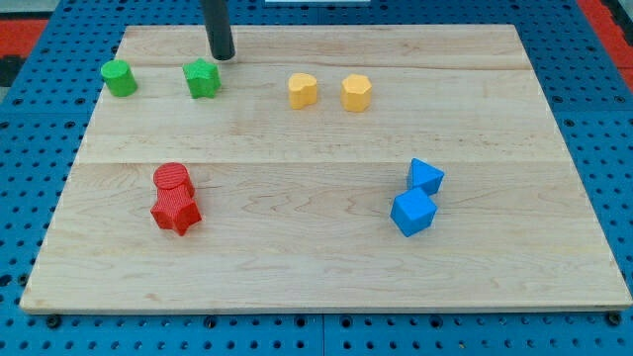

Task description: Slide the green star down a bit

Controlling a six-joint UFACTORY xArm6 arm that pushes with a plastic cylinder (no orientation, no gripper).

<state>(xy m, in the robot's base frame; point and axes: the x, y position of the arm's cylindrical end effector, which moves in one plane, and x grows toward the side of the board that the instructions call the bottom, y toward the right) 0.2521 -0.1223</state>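
My tip (223,56): bare rod, no pincer, nothing gripped. Green star (203,79) just below-left of tip. Advise shifting tip left to centre, then short push toward view's bottom.

The rod (217,28) is running out past the view's top edge near the board's (316,267) far edge, hiding its upper part.

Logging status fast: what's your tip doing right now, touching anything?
My tip: holding nothing, just above the green star at its upper right; whether it touches, cannot be told.
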